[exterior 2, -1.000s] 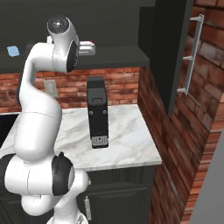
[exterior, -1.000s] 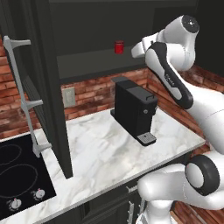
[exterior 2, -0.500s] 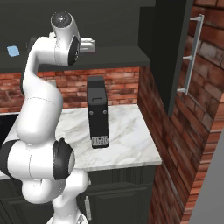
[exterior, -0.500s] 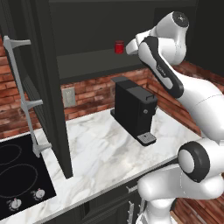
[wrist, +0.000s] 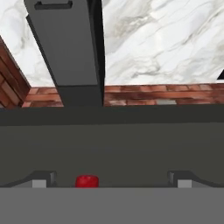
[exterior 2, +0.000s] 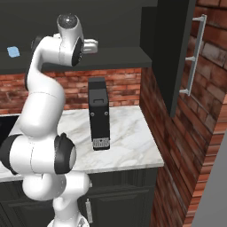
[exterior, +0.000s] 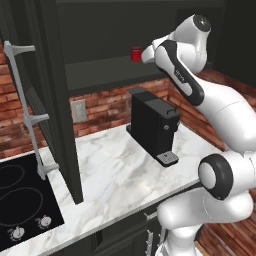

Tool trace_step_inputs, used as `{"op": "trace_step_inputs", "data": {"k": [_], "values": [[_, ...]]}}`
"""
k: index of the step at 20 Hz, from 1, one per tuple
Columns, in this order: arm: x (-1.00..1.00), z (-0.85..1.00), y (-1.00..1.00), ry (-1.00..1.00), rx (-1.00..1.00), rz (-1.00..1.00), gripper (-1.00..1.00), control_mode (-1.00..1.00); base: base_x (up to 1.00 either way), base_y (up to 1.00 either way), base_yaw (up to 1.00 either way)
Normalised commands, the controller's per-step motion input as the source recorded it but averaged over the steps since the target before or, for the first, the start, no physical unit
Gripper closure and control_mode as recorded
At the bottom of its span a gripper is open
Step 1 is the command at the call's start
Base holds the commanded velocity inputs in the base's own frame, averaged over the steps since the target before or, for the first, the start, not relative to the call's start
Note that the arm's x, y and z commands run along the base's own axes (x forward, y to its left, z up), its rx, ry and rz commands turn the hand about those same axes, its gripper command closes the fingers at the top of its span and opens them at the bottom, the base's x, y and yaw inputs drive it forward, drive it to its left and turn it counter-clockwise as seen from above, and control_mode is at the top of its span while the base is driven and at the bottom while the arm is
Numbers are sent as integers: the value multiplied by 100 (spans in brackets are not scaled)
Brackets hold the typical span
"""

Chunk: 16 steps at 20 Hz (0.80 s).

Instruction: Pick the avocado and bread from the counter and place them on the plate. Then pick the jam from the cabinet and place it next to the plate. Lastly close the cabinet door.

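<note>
The jam [exterior: 136,53], a small dark red jar, stands on the open cabinet's dark shelf [exterior: 107,70] above the counter [exterior: 112,165]. My gripper [exterior: 144,54] is raised to shelf height just right of the jar. In the hand view the jam [wrist: 86,180] shows low between my open gripper's [wrist: 111,180] fingertips [wrist: 41,179], nearer the left one and not touched by either. The cabinet door [exterior: 55,100] with its silver bar handle [exterior: 30,115] swings wide open on the left. The avocado, the bread and the plate are out of view.
A black coffee machine [exterior: 152,125] stands on the marble under the shelf. A black stovetop [exterior: 22,200] lies at the left. A second open door [exterior 2: 170,48] hangs at the right beside a brick wall [exterior 2: 177,146]. A small blue item [exterior 2: 13,52] sits on the shelf's left.
The arm has carried the hand leftward along the shelf, closer to the jam. The jaws have stayed open. The jar has not moved.
</note>
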Motion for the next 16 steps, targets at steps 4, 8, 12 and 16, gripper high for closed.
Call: {"op": "trace_step_inputs", "data": {"k": [4, 8, 12, 16], "values": [[27, -11, 1, 0, 0, 4, -100, -100, 0, 0, 0], [33, -7, 0, 2, 0, 3, -100, -100, 0, 0, 0], [37, -9, 0, 4, 0, 2, -100, -100, 0, 0, 0], [39, -8, 1, 5, 0, 2, -100, -100, 0, 0, 0]]}}
